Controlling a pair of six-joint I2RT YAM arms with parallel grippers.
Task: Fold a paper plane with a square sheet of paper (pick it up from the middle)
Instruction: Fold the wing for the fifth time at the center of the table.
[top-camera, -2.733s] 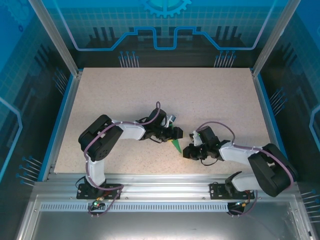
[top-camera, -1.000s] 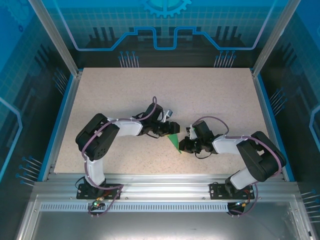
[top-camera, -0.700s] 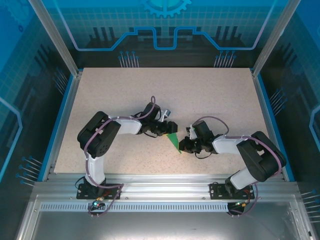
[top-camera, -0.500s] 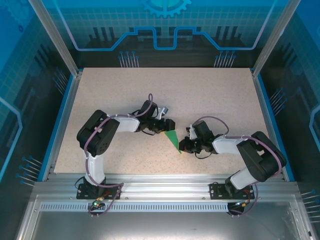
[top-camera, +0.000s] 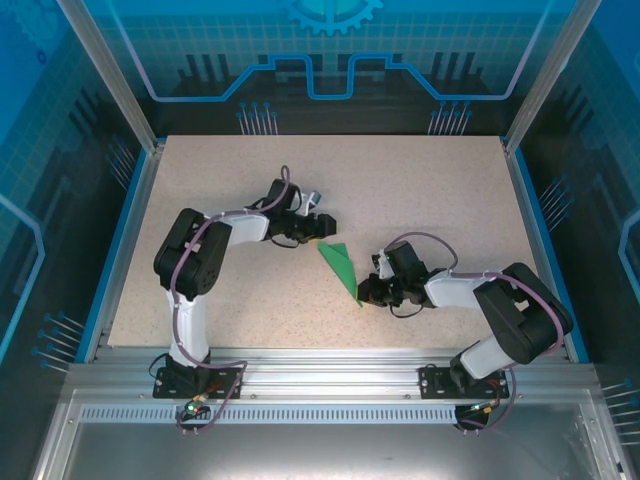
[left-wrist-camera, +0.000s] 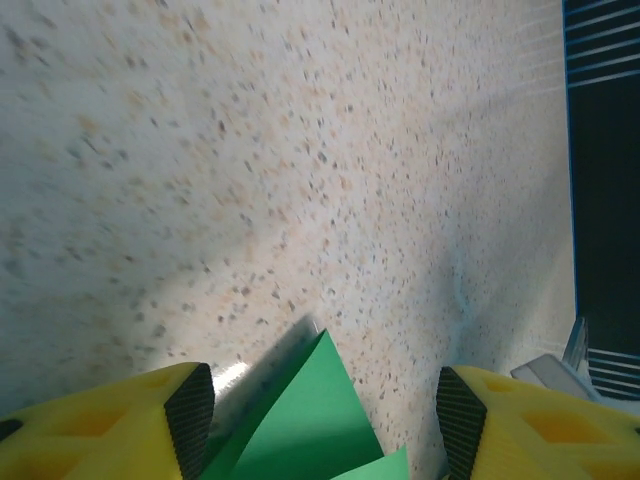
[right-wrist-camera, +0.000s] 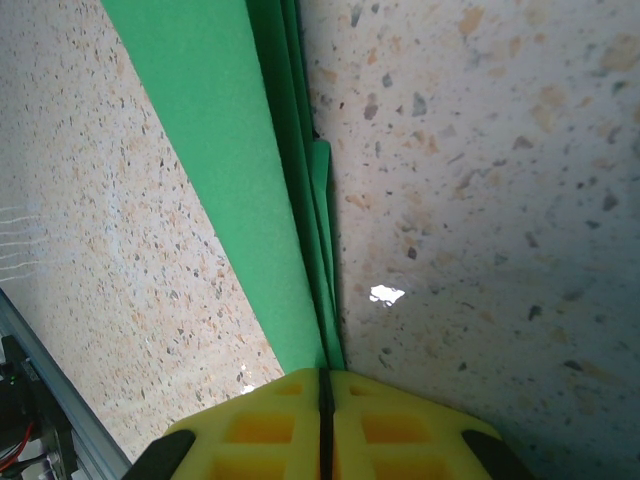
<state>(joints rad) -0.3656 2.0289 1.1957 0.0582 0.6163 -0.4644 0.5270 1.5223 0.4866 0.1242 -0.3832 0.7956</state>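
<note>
the paper plane (top-camera: 341, 270) lies flat on the speckled desk (top-camera: 420, 190), a little nearer than the middle and between the two arms. from above it is a narrow bright green wedge. its broad end points away and to the left, and its tip points toward the near right.

the left arm (top-camera: 195, 265) reaches in from the left, folded at the elbow. the right arm (top-camera: 510, 315) bends in low from the right.

the right end effector (top-camera: 366, 292) sits at the pointed end of the paper plane (right-wrist-camera: 230, 150). in its wrist view the right end effector (right-wrist-camera: 322, 385) has its two yellow fingers (right-wrist-camera: 260, 425) pressed together with no gap. the stacked green layers run straight into the seam between them, so it is clamped on the tip of the plane. the folded edges fan out from there across the desk (right-wrist-camera: 480, 150).

the left end effector (top-camera: 318, 230) rests just beside the broad end. in its wrist view the left end effector (left-wrist-camera: 325, 405) has its fingers (left-wrist-camera: 188, 402) standing well apart and gripping nothing. a green corner of the paper plane (left-wrist-camera: 300, 420) lies on the desk (left-wrist-camera: 250, 150) in the space between them, casting a soft shadow. i cannot tell whether either finger touches it.
</note>
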